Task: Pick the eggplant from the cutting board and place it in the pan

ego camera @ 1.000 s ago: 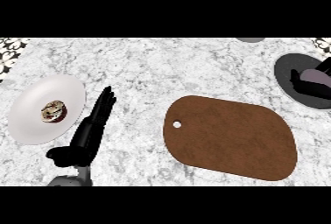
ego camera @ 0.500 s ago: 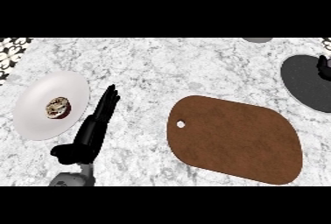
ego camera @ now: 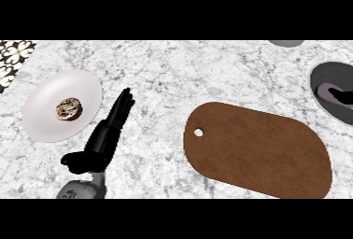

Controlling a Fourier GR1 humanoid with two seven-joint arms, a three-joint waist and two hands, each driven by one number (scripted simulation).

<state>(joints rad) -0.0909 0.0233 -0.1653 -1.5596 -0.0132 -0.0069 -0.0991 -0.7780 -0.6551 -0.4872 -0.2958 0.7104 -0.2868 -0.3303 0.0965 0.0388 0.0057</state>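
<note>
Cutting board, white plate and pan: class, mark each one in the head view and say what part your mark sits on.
cutting board (ego camera: 258, 149): head view, middle of its bare brown top.
white plate (ego camera: 48, 119): head view, bare rim below the small food item.
pan (ego camera: 324, 77): head view, dark left part, at the right edge.

the left hand (ego camera: 103, 140) comes up from about seven o'clock on a short stretch of grey forearm (ego camera: 81, 189). it is black, its fingers (ego camera: 123, 103) straight and held together, pointing toward one o'clock, with the thumb (ego camera: 72, 159) sticking out toward nine o'clock near the wrist. it holds nothing. at three o'clock, by the edge, a small dark shape shows, too little to tell what it is.
</note>
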